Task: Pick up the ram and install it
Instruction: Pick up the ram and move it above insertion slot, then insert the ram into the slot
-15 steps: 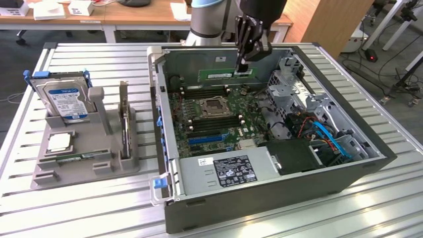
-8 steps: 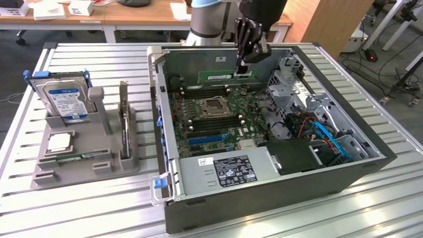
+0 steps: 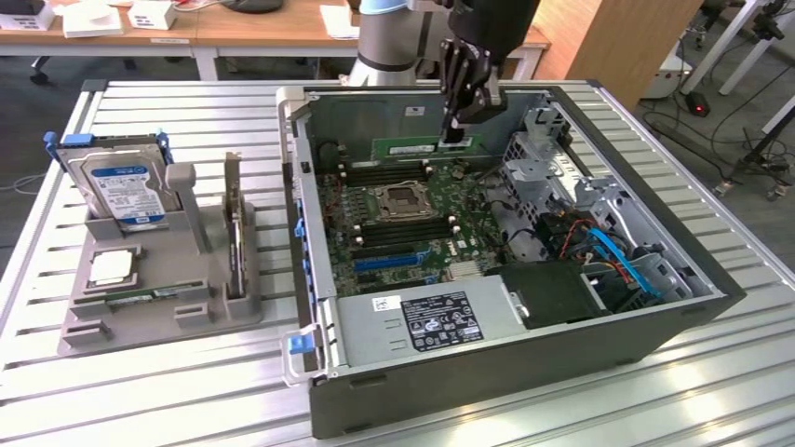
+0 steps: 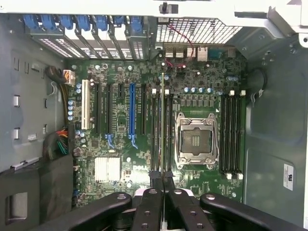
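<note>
Gripper (image 3: 456, 135) black, ram (image 3: 404, 147) green. Mobo (image 3: 397, 219) green w/ black slots, one blue slot (image 4: 131, 109), one white slot (image 4: 85, 105). Case (image 3: 497, 391) dark grey, blue latch (image 3: 298, 342) near. Exterior view's left: rack (image 3: 162, 298) grey, hard drive (image 3: 125, 191) silver, blue-white label. Blue cables (image 3: 621, 261) on the exterior view's right. Table (image 3: 149, 400) silver, ribbed stripes.

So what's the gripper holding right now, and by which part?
The ram, pinched near one end by the gripper, over the open computer case.
</note>
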`<state>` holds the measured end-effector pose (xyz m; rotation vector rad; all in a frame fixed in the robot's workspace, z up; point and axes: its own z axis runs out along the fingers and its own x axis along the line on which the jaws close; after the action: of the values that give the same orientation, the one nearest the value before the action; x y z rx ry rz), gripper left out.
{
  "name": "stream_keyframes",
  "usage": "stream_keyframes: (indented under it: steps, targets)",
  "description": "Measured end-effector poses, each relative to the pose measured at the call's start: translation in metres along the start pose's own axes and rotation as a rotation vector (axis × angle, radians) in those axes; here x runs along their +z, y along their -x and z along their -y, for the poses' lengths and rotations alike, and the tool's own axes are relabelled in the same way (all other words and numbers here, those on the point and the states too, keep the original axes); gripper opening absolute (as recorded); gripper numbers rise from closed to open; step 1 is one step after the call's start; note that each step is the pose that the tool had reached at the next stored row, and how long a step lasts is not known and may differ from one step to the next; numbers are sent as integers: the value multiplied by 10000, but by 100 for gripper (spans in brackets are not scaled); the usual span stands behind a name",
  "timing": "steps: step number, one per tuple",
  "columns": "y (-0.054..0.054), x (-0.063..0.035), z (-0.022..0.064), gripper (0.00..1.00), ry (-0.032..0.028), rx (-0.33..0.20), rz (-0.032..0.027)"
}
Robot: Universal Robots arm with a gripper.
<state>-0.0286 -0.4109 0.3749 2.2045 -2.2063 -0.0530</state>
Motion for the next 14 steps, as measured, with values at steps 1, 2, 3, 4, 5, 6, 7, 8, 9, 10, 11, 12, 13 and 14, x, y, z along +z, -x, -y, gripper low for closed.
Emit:
stream_keyframes:
  steps: [1,2,3,4,5,6,7,8,9,10,11,12,13,14]
  targets:
    - [0,7,0,11,0,1,-1]
    - [0,10,0,11,0,2,-1]
    - [0,10,0,11,1,2,-3]
    - [0,10,0,11,1,2,-3]
    - [0,12,0,11,0,2,0]
    - [0,12,0,11,0,2,0]
    - [0,12,0,11,0,2,0]
    - [0,12,0,11,0,2,0]
    - [0,13,0,11,-1,2,2]
    - [0,19,0,11,-2,2,12]
    - [0,26,0,11,-2,3,28]
    - [0,33,0,11,-1,4,38]
    - [0,40,1,11,-1,3,46]
    - [0,48,2,11,-1,3,55]
